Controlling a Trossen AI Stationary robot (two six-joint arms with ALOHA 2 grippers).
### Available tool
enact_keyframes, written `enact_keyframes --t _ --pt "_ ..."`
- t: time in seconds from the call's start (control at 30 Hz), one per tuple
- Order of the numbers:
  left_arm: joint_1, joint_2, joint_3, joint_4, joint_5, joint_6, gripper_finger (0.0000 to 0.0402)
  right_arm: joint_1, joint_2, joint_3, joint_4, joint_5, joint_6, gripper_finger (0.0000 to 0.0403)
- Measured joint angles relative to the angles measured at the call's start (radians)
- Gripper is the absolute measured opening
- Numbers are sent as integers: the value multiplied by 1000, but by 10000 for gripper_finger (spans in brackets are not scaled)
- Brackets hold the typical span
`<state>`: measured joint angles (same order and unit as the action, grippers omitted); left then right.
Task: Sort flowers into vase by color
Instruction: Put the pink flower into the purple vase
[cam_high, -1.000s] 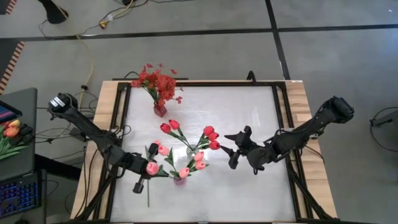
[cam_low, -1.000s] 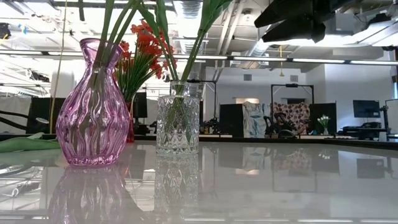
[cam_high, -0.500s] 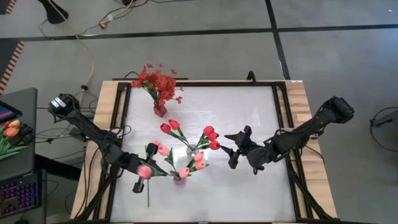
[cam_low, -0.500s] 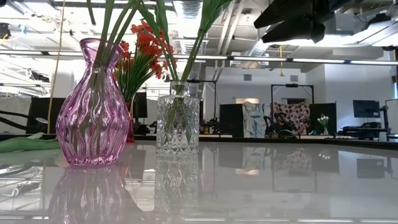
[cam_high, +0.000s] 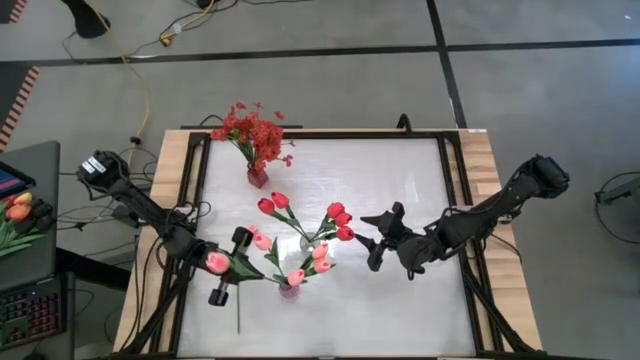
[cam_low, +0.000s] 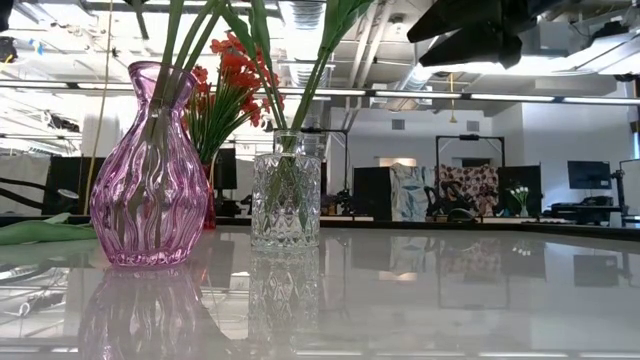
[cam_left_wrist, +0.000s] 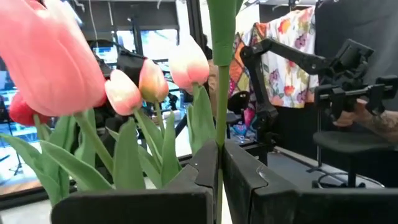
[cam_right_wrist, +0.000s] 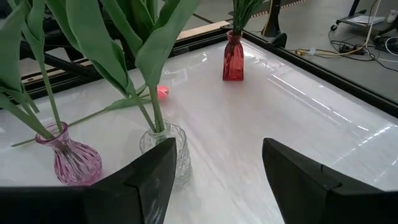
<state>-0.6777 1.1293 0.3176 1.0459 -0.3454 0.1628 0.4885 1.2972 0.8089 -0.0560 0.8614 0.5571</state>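
Keyboard (cam_high: 28, 312) beside wood-edged table (cam_high: 480, 160)

Bright overhead ceiling lights; glare, reflections on glossy table (cam_low: 420, 290); close pink tulip (cam_left_wrist: 50, 62) blurred.

Glossy white table (cam_high: 400, 180) (wood-edged), pink vase (cam_low: 150, 170), clear vase (cam_low: 286, 200), small red vase (cam_high: 257, 177)

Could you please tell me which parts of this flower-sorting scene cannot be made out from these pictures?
- Low view: blooms in the pink vase and clear vase are cut off by the top edge.
- Left wrist view: the held pink tulip's bloom is cut off by the top edge, and its stem's lower end is hidden between the left end effector fingers.
- Right wrist view: the red vase flowers run off the top edge.
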Motion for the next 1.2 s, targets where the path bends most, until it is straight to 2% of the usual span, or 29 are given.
enact_keyframes --t 0.4,0.87,1.2 --pt "22 114 0 78 0 2 0 0 0 0 12 -1 3 265" --pt "43 142 0 38 10 -37 0 0 0 0 12 -12 3 265" --pt "70 292 0 127 21 -78 0 0 0 0 14 -13 3 265"
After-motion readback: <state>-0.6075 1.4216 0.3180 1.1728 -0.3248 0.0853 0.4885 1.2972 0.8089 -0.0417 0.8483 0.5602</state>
